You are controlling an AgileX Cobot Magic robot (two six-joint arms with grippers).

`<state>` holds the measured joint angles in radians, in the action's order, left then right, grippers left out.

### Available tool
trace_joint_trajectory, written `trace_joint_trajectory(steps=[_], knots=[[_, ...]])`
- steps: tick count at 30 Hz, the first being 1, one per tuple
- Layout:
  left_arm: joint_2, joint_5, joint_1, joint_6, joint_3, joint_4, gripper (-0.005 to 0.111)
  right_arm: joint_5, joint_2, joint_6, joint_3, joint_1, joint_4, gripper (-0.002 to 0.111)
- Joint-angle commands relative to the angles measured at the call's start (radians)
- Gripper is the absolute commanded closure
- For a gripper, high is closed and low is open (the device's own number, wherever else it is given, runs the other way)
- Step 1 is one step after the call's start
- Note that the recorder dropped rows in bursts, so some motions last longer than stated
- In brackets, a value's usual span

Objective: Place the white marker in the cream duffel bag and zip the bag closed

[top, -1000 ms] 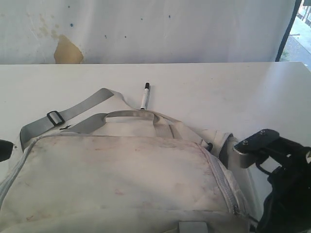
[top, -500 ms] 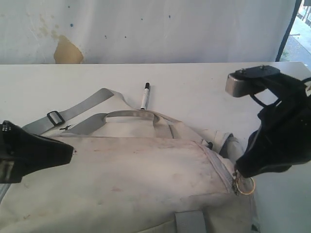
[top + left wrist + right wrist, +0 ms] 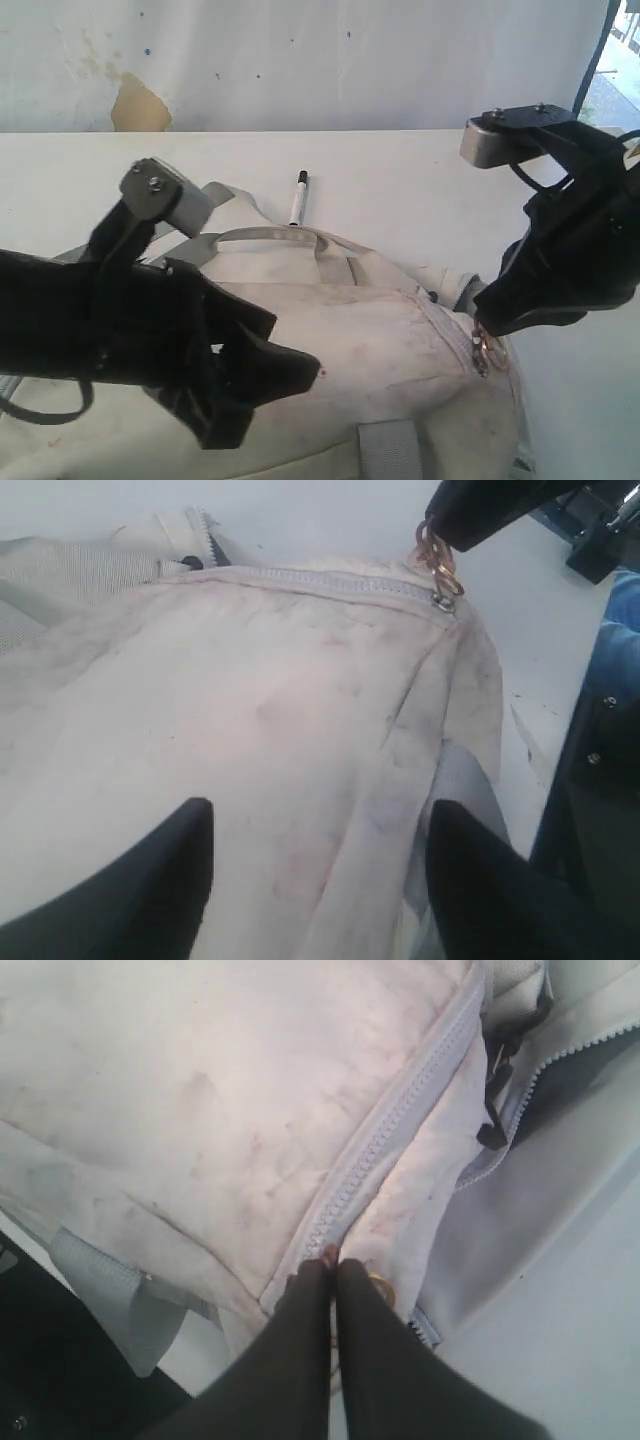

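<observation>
One white marker [image 3: 298,197], one cream duffel bag [image 3: 380,330] — perhaps touching.

Surface: a white table [image 3: 420,180], plain and flat, running back to a stained pale wall.
Largest item: the cream duffel bag [image 3: 380,320] lies on the near part of the table.
Strap: a grey strap [image 3: 232,196] trails from the bag onto the tabletop.
Small item: the white marker [image 3: 297,197] lies flat just beyond the bag's far edge, black cap pointing towards the wall.

A white table [image 3: 420,170] stands before a stained white wall [image 3: 350,70].
</observation>
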<state>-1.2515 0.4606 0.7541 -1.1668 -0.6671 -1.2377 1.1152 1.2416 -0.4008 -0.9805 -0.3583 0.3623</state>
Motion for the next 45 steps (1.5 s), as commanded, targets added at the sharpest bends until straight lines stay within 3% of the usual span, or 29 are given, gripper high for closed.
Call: trace_joint_trajectory(steps=[1, 6, 16, 18, 21, 22, 23, 29, 40, 45], knots=[[-0.092, -0.099, 0.101, -0.022, -0.035, -0.076, 0.041, -0.027, 0.0, 0.005, -0.01, -0.001, 0.007, 0.108], [-0.208, -0.145, 0.204, -0.197, -0.12, -0.145, 0.041, -0.049, 0.0, 0.005, -0.01, -0.001, 0.007, 0.108], [-0.359, -0.131, 0.218, -0.206, -0.184, -0.197, 0.043, -0.107, 0.0, 0.005, -0.01, -0.001, 0.014, 0.108], [-0.367, -0.13, 0.218, -0.206, -0.184, -0.206, 0.051, -0.107, 0.0, 0.005, -0.008, -0.001, 0.014, 0.108], [-0.365, -0.124, 0.218, -0.206, -0.184, -0.209, 0.083, -0.11, 0.001, 0.014, -0.008, -0.001, 0.014, 0.108], [-0.365, -0.114, 0.218, -0.206, -0.184, -0.209, 0.1, -0.11, 0.002, 0.024, -0.008, -0.001, 0.014, 0.108], [-0.365, -0.11, 0.218, -0.21, -0.184, -0.209, 0.106, -0.112, 0.005, 0.035, -0.008, -0.001, 0.014, 0.108], [-0.365, -0.049, 0.216, -0.221, -0.184, -0.21, 0.107, -0.162, 0.049, 0.127, -0.008, -0.001, -0.007, 0.108], [-0.365, 0.052, 0.216, -0.221, -0.184, -0.186, 0.107, -0.492, 0.111, 0.195, -0.008, 0.001, -0.022, 0.108], [-0.365, -0.009, 0.216, -0.216, -0.184, -0.136, 0.107, -0.403, 0.145, 0.228, -0.008, 0.001, -0.017, 0.108]])
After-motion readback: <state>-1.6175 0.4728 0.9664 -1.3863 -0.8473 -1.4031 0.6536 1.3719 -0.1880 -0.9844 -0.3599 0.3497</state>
